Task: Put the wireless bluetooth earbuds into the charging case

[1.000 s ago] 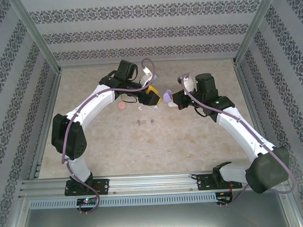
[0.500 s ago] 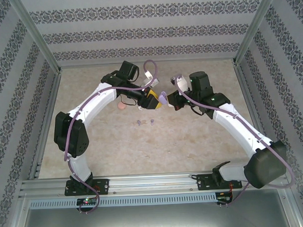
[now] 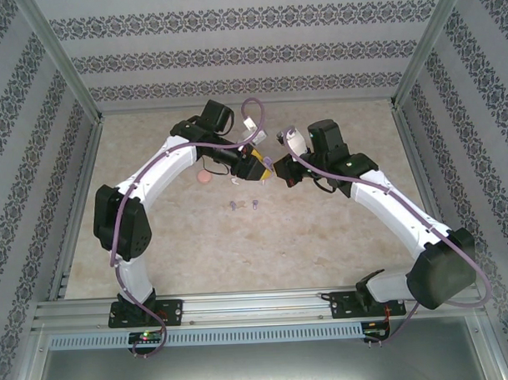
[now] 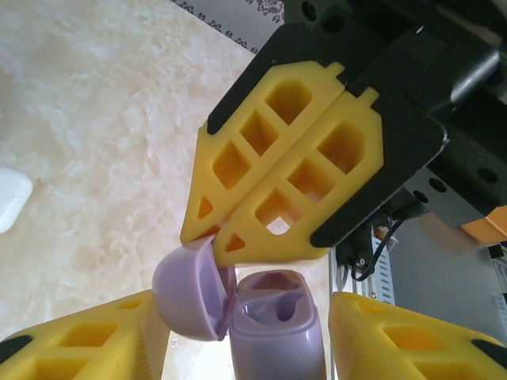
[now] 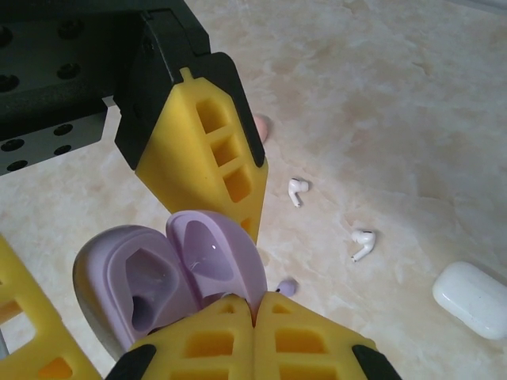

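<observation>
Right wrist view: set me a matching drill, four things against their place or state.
Things:
1 purple case
2 white case
3 white earbuds
4 pink case

Place or state:
A closed, at the view's lower right corner
B open, lid pinched by the right gripper
C two loose on the table, apart
D half hidden behind a finger of the left gripper

Pairs: 1-B, 2-A, 3-C, 4-D

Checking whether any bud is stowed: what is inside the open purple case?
The purple case shows bare moulded wells with nothing seated in them. The right gripper covers its near edge, so that part is hidden.
</observation>
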